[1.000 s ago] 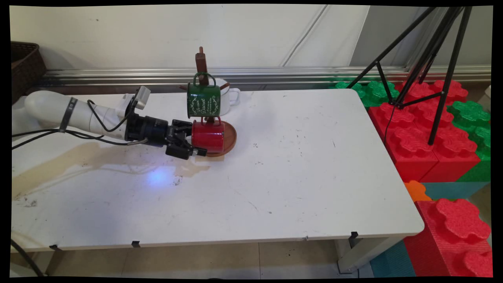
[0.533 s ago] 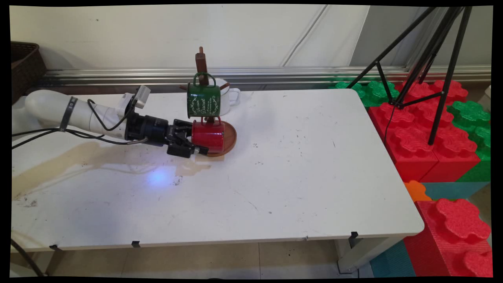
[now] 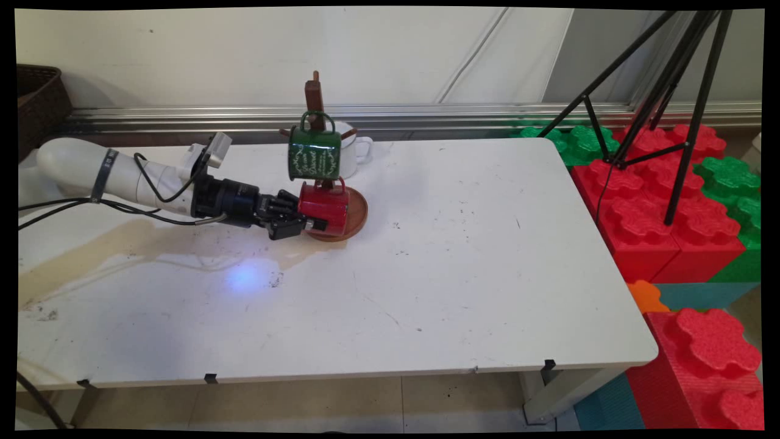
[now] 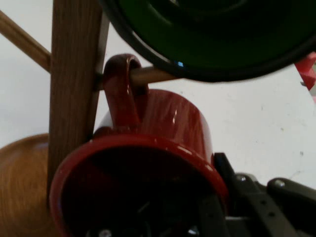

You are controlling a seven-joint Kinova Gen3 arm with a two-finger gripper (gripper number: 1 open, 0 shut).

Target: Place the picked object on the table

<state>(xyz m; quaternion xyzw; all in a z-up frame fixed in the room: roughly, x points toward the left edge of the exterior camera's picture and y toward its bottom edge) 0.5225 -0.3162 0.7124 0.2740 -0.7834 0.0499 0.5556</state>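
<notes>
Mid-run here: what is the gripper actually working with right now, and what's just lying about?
In hand:
- black two-finger gripper, clamped on the red metal mug
- brown wooden mug stand, its peg through that mug's handle
- green metal mug, hanging just above

Lying about:
- white mug behind the stand
- dark wicker basket
- black tripod
- red and green foam blocks

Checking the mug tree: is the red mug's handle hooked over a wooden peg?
Yes. In the hand view the red mug hangs by its handle loop on a wooden peg of the mug tree.
</notes>
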